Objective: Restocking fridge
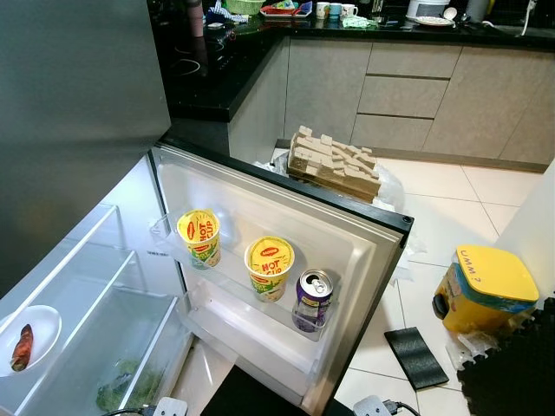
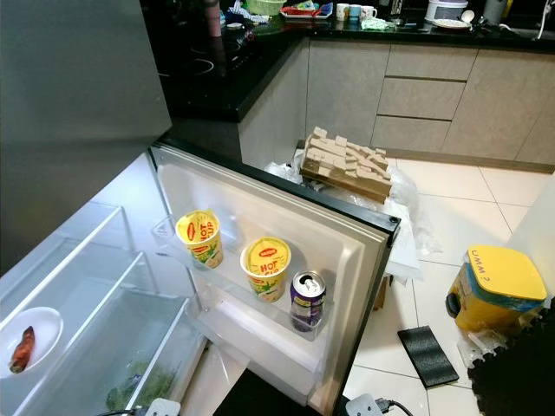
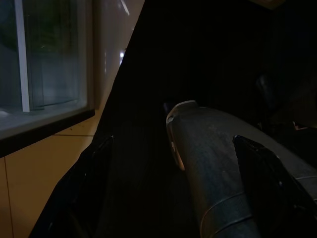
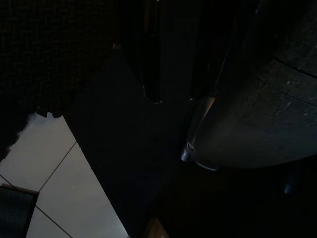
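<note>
On the open fridge door's glossy white plastic shelf (image 1: 260, 325) stand two round yellow-lidded noodle cups (image 1: 270, 267) and one purple metal can (image 1: 312, 300); either claw's grip I cannot tell.

Glossy white plastic fridge door (image 1: 347, 227) with clear plastic shelf rail, shiny metal purple can (image 1: 312, 300), two paper-looking yellow noodle cups (image 1: 270, 267), matt grey fridge front (image 1: 69, 104), glossy black stone-like surface (image 1: 217, 87), smooth pale floor tiles (image 1: 451, 208), rough cardboard (image 1: 334, 165), yellow plastic lid (image 1: 490, 273).
</note>
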You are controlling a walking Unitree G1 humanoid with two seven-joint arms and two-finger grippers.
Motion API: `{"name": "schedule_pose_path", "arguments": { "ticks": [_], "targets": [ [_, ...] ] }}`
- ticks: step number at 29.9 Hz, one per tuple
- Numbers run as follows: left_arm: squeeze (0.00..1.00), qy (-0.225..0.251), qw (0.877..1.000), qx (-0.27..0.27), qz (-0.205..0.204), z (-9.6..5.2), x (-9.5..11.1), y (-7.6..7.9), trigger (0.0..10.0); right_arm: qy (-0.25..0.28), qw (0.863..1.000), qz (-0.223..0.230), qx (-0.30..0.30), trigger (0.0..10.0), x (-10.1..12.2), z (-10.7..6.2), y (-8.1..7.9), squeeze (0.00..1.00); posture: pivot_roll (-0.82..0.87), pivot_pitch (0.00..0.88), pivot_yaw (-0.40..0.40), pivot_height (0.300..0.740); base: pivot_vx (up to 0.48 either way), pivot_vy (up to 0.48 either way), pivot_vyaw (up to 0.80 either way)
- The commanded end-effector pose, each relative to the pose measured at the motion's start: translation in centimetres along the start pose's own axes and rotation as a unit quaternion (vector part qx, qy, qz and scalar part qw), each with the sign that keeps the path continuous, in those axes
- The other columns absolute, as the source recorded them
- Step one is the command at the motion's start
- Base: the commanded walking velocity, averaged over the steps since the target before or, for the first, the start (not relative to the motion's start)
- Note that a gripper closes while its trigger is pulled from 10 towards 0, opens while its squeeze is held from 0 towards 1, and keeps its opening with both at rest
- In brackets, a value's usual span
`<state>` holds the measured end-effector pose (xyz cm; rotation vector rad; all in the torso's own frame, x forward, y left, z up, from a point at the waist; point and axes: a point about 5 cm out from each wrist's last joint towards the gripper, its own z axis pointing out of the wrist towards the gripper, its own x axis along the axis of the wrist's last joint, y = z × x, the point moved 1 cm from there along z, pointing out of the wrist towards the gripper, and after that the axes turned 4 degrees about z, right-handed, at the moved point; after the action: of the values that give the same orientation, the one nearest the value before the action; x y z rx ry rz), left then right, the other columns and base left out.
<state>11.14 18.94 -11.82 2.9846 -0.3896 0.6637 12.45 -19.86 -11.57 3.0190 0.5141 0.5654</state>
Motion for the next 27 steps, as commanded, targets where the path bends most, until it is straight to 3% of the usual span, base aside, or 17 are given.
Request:
{"name": "schedule_pose_path", "arguments": {
  "ticks": [1, 13, 15, 19, 23, 27],
  "targets": [
    [0.00, -0.031, 1.000, -0.001, -0.002, -0.4, -1.7, -0.3, 10.0, -0.023, 1.000, 0.004, 0.001, 10.0, -1.4, -0.2, -0.1, 0.00, -0.03, 0.000, -0.009, 0.740, 0.000, 0.000, 0.00],
    [0.00, -0.014, 1.000, -0.016, 0.004, 0.0, -0.5, 0.3, 10.0, -0.025, 1.000, 0.009, -0.008, 10.0, -1.5, -0.3, 1.0, 0.00, -0.01, 0.000, -0.021, 0.740, 0.000, 0.000, 0.00],
    [0.00, -0.022, 0.999, -0.028, 0.027, -0.1, -0.9, 0.5, 10.0, -0.027, 1.000, -0.001, -0.006, 10.0, -1.6, -0.4, 1.2, 0.00, -0.01, 0.000, -0.024, 0.740, 0.000, 0.000, 0.00],
    [0.00, -0.022, 0.999, -0.019, 0.029, -0.2, -1.0, 0.0, 10.0, -0.027, 1.000, 0.002, -0.011, 10.0, -1.6, -0.5, 1.6, 0.00, -0.01, 0.000, -0.017, 0.740, 0.000, 0.000, 0.00],
    [0.00, -0.019, 1.000, 0.004, 0.014, -0.5, -1.0, -1.5, 10.0, -0.016, 1.000, 0.016, -0.020, 10.0, -1.1, -0.4, 1.8, 0.00, -0.02, 0.000, 0.003, 0.740, 0.000, 0.000, 0.00],
    [0.00, -0.017, 1.000, 0.007, -0.005, -0.4, -0.9, -1.3, 10.0, -0.018, 0.999, 0.032, -0.023, 10.0, -1.2, -0.4, 1.7, 0.00, -0.02, 0.000, 0.008, 0.740, 0.000, 0.000, 0.00]
  ]
}}
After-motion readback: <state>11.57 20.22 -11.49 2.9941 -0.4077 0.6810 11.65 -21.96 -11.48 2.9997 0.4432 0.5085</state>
